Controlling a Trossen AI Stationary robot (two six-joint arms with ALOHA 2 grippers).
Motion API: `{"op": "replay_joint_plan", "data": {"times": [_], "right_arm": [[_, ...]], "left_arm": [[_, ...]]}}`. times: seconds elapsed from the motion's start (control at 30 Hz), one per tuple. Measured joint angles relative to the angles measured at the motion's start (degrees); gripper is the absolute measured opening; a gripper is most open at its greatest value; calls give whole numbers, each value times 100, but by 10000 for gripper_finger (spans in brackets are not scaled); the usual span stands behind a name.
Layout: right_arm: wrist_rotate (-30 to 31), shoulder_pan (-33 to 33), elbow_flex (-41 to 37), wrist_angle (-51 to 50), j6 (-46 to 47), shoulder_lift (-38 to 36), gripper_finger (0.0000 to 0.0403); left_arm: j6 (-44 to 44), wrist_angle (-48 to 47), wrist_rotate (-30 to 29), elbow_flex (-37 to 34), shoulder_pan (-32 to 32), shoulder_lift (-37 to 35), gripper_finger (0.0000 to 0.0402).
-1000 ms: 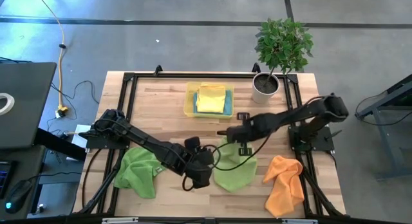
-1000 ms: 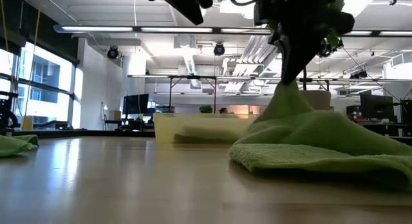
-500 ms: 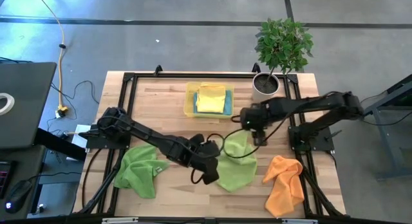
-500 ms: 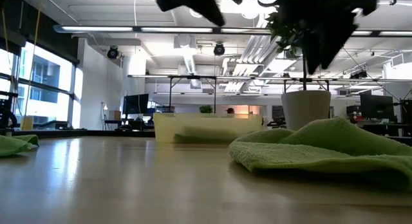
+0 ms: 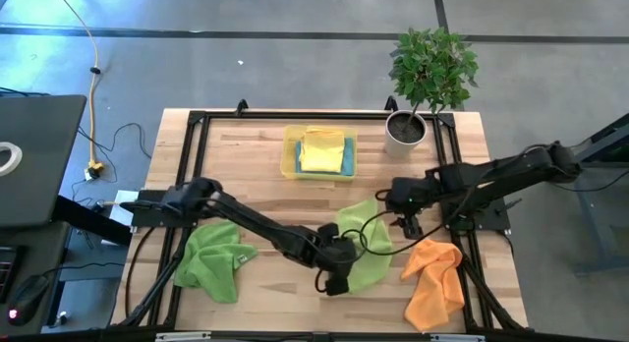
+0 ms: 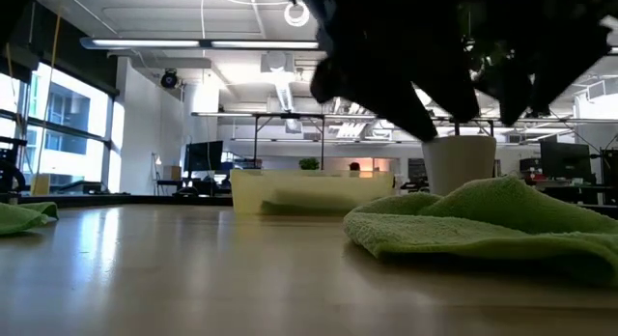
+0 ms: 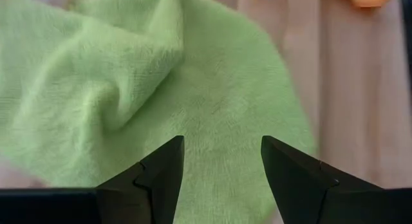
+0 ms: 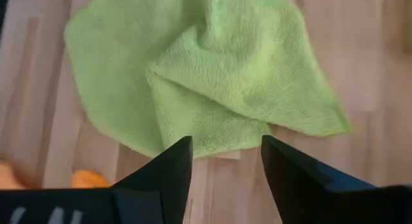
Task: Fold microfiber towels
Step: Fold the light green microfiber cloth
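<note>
A green microfiber towel [image 5: 362,246] lies crumpled on the wooden table, near the middle of the near side, with a fold [image 8: 212,89] heaped on its top. My left gripper [image 5: 336,279] hangs open just above its near left part [image 7: 219,108]. My right gripper [image 5: 405,220] is open above the table at the towel's right edge, and the towel [image 8: 206,76] lies ahead of its fingers. In the low view both grippers are dark shapes above the towel [image 6: 483,220]. A second green towel [image 5: 211,259] lies near left, and an orange one [image 5: 432,279] lies near right.
A translucent yellow tray [image 5: 289,155] at the far middle holds a yellow towel [image 5: 322,148] on a blue one [image 5: 348,160]. A potted plant [image 5: 425,77] stands at the far right corner. A black frame [image 5: 192,165] runs around the tabletop.
My right gripper has let go of the green towel's raised peak and drawn back toward the table's right edge. The peak has dropped into a low heap. My left gripper has moved right and down over the towel's near left part, staying open.
</note>
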Motion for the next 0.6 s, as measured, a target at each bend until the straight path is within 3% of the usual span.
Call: {"op": "replay_joint_plan", "data": {"times": [0.3, 0.6], "right_arm": [[-70, 395, -1429, 2069, 430, 27, 156], [280, 459, -1780, 3105, 747, 513, 144]], "left_arm": [[-180, -102, 436, -2, 36, 480, 197], [-235, -1557, 399, 15, 36, 474, 197]]}}
